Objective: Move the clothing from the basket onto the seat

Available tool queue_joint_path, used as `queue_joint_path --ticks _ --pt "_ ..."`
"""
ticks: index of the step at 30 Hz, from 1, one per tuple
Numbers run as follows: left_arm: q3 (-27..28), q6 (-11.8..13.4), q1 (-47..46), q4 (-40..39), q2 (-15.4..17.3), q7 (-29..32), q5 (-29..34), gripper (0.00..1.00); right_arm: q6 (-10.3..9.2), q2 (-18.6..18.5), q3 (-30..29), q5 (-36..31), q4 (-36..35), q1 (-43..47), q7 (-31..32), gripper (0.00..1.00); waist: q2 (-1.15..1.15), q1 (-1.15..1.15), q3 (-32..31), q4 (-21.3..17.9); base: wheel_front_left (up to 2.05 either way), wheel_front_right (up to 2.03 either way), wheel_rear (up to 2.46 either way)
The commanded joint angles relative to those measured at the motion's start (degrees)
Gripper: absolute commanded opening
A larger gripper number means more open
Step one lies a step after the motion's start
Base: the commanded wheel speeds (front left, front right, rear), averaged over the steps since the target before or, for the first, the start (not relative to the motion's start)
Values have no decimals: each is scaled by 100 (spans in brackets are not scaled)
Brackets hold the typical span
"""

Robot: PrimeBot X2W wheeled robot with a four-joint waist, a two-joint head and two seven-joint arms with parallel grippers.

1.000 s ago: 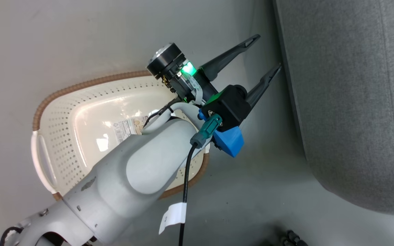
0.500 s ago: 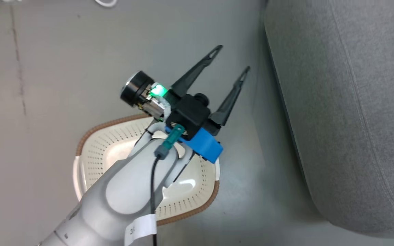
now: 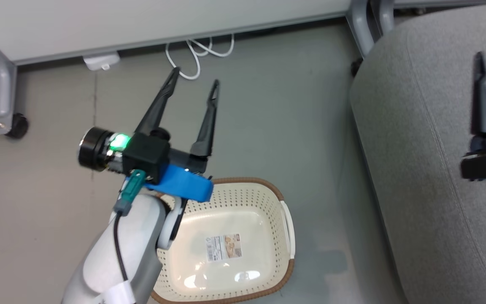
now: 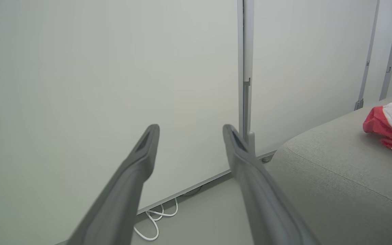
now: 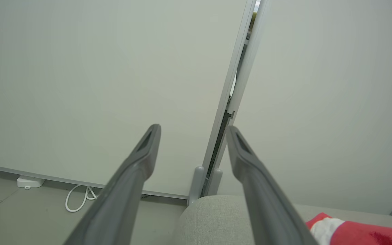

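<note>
The cream basket (image 3: 283, 219) with a brown rim stands on the floor at the bottom centre, holding nothing but a label on its bottom. My left gripper (image 3: 194, 80) hovers above its far left corner, open, with its fingers pointing at the wall and nothing between them (image 4: 191, 126). The grey seat (image 3: 416, 147) fills the right side. Red clothing with white stripes (image 4: 390, 126) lies on the seat (image 4: 335, 180). My right gripper (image 5: 192, 128) is open and empty above the seat (image 5: 209, 217), beside the red clothing (image 5: 352, 233); one of its fingers (image 3: 481, 97) shows at the right edge.
White partition panels stand along the far side on grey legs (image 3: 2, 84) with a caster. A white cable (image 3: 196, 55) and a small white box (image 3: 99, 62) lie on the floor at their foot. Bare grey floor lies between basket and seat.
The head camera has tilted up and the wall has come into view. My left gripper has turned from pointing at the seat to pointing at the wall. My right gripper now shows over the seat.
</note>
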Motion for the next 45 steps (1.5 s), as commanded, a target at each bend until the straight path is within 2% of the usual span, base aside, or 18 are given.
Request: queue_joint_path --ticks 1,8,16,33,45 --pt "165 17 180 -57 -12 -28 39 100 1 84 113 51 15 119 -20 100 0 1 -260 177 0 0 0" --pt "998 -26 874 -196 -144 -27 164 100 1 418 615 127 173 466 -20 100 0 1 -753 369 0 0 0" --pt "1627 -171 1654 -309 -274 -27 374 100 1 690 617 198 359 1100 -20 100 0 1 -1223 430 0 0 0" --pt "2146 -569 2636 -310 -519 -28 579 100 1 1081 418 243 451 2195 -20 100 0 1 -1826 415 0 0 0" --pt "2285 -713 3012 -225 -565 -28 586 100 1 1274 189 322 522 2641 -20 100 0 1 -2003 468 0 0 0"
